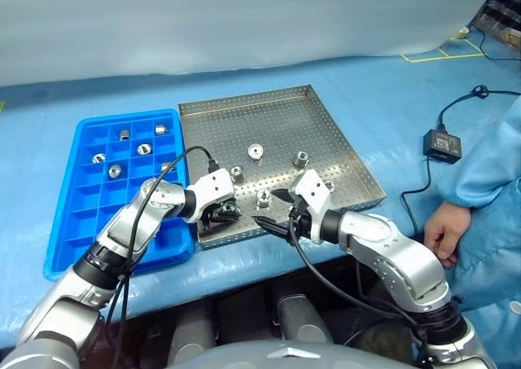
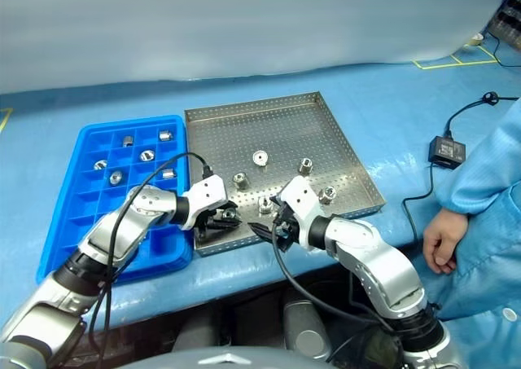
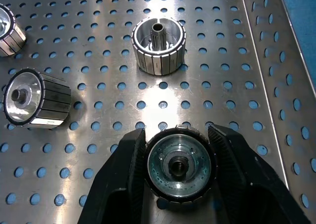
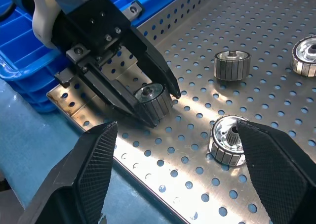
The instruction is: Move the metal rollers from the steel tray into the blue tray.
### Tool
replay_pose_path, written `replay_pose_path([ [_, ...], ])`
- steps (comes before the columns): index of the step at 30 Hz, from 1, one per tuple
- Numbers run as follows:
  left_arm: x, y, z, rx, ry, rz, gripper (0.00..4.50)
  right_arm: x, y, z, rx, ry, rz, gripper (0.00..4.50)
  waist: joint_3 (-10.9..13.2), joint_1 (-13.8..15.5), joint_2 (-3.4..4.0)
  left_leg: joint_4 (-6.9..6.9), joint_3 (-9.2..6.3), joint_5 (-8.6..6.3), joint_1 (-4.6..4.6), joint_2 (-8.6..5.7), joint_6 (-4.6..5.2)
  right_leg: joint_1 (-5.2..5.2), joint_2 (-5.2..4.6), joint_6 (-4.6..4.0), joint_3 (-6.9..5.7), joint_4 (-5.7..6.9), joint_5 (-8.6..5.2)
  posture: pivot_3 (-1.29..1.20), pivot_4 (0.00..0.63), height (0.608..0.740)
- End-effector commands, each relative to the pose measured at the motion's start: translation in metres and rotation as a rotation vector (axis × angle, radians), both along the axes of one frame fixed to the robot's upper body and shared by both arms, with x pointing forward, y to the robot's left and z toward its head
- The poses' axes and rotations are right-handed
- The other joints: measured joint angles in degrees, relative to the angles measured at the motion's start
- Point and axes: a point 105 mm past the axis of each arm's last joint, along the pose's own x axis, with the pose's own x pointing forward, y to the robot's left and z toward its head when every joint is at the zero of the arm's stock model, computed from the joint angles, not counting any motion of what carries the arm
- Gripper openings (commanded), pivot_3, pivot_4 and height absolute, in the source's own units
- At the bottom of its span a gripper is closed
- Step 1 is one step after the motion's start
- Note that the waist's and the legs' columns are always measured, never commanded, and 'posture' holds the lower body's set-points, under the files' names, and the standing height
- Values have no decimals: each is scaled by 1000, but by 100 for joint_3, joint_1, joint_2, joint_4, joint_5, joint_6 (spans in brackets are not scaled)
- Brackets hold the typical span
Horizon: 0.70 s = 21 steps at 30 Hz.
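With its black fingers closed on a roller [image 3: 179,166] at the near left corner of the steel tray [image 1: 326,129], the left gripper [image 1: 221,214] has the piece squarely between its jaws, gripped across the ribbed sides with the centre hole looking back along the fingers. From here the blue tray [image 1: 65,214] lies just to the left, touching the steel one (several of its far compartments already hold rollers). My judgement: lift clear of the rim, then swing left. The right gripper [image 4: 173,157] hangs wide and empty, with another roller [image 4: 228,140] lying ahead between its fingers.
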Motion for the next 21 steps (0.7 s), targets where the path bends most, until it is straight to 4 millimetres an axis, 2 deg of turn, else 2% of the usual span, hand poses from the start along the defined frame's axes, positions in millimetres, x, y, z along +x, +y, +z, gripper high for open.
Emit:
replay_pose_path([
  [1,11,-3,43,-124,-115,34,1709,3,0,7,-11,-38,9,4070,0,10,-1,1,-1,0,-1,1,0,-1,0,0,0,0,0,-206,150,740],
  [7,13,17,77,-231,-206,156,1709,3,-1,6,-34,-31,62,4070,0,24,-1,-2,0,0,2,1,0,-1,3,1,2,2,1,-171,150,740],
  [10,10,43,90,-213,-289,289,1709,-3,4,6,-69,-25,156,4070,1,39,0,-3,1,0,3,0,0,0,3,1,3,2,1,-133,150,740],
  [12,8,51,92,-204,-312,346,1709,-3,4,5,-85,-26,180,4070,2,74,-2,-4,2,0,5,1,0,0,4,2,4,1,1,-115,150,740],
  [17,0,92,98,-224,-400,647,1709,7,10,12,-94,-79,181,4070,2,224,-5,-1,-1,1,6,2,-1,3,3,2,1,2,1,-58,150,740],
  [21,-2,129,96,-295,-424,980,1709,6,16,16,-28,-59,177,4070,2,466,-9,2,-2,1,4,2,-1,6,3,6,0,0,4,3,150,740],
])
